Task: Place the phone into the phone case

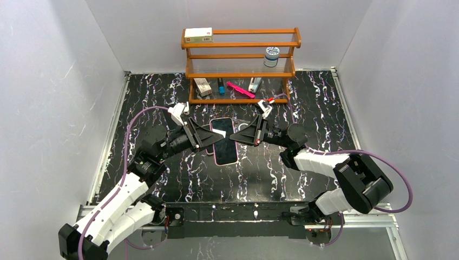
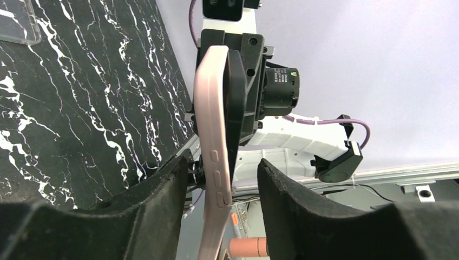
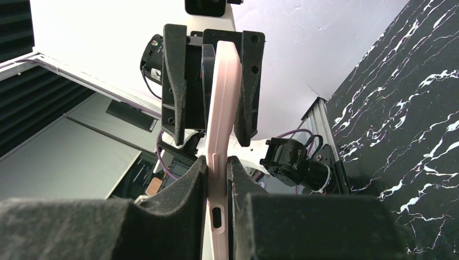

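The phone [image 1: 223, 135], black screen up, lies inside the pink phone case [image 1: 227, 160] above the table's middle, between both grippers. My right gripper [image 1: 236, 136] is shut on the case's right long edge. In the right wrist view its pads [image 3: 197, 184] press both faces of the case [image 3: 222, 108]. My left gripper [image 1: 211, 138] is at the case's left long edge. In the left wrist view its fingers [image 2: 162, 189] straddle the case [image 2: 212, 124] with a clear gap on the right side. The case does not rest on the table.
A wooden rack [image 1: 241, 59] stands at the back with a white box [image 1: 198, 35], a jar [image 1: 271, 56] and small items, among them a pink one [image 1: 240, 89]. White walls enclose the black marbled table [image 1: 303, 108].
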Available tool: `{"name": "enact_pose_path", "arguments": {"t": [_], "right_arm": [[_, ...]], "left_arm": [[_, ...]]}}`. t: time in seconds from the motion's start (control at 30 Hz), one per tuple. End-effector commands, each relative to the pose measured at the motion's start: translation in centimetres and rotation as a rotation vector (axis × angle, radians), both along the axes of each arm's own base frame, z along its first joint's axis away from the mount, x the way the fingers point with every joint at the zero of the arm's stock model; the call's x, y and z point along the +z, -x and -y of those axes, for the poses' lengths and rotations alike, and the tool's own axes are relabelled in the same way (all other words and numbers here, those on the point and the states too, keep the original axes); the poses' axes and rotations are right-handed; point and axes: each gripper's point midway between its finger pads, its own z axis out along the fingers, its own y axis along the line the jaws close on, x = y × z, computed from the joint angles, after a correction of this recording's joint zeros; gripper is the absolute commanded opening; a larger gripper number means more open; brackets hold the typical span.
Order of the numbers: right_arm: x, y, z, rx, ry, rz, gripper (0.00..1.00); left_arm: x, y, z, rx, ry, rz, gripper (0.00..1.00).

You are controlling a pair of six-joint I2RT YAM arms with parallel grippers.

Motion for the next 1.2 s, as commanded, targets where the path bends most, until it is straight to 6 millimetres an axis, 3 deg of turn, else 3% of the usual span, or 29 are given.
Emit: {"name": "enact_pose_path", "arguments": {"t": [0.0, 0.13, 0.33, 0.5, 0.57, 0.63, 0.67, 0.73, 0.83, 1.03, 1.17], "right_arm": [[2.7, 0.7, 0.7, 0.002, -0.095, 0.085, 0.01], [2.4, 1.1, 0.5, 0.031, -0.073, 0.110, 0.01], [0.9, 1.9, 0.5, 0.065, -0.017, 0.128, 0.01], [0.1, 2.7, 0.6, 0.106, -0.004, 0.136, 0.01], [0.0, 3.0, 0.7, 0.122, -0.004, 0.144, 0.01], [-0.3, 3.3, 0.8, 0.134, 0.001, 0.150, 0.01], [-0.6, 3.3, 0.7, 0.138, 0.007, 0.149, 0.01], [-0.9, 3.4, 0.7, 0.144, 0.017, 0.149, 0.01], [-0.8, 3.4, 0.7, 0.143, 0.018, 0.152, 0.07], [0.0, 2.9, 0.7, 0.092, 0.036, 0.184, 0.39], [0.6, 2.2, 0.6, 0.047, 0.047, 0.203, 0.51]], "left_arm": [[1.9, 0.6, -0.3, -0.002, 0.046, 0.058, 0.48], [1.7, 0.6, -0.3, -0.005, 0.045, 0.061, 0.39], [2.2, 0.3, -0.6, 0.027, 0.072, 0.047, 0.57], [2.7, -0.5, -0.6, 0.061, 0.093, 0.047, 0.58], [2.6, -0.9, -0.5, 0.072, 0.101, 0.041, 0.53], [2.7, -1.2, -0.4, 0.074, 0.118, 0.042, 0.41], [2.8, -1.3, -0.3, 0.072, 0.125, 0.045, 0.27], [2.9, -1.3, 0.0, 0.056, 0.138, 0.052, 0.13], [3.0, -0.9, 0.7, 0.000, 0.157, 0.059, 0.00], [3.2, 0.3, 1.0, -0.070, 0.151, 0.128, 0.00], [3.1, 1.1, 0.9, -0.101, 0.136, 0.175, 0.00]]}}
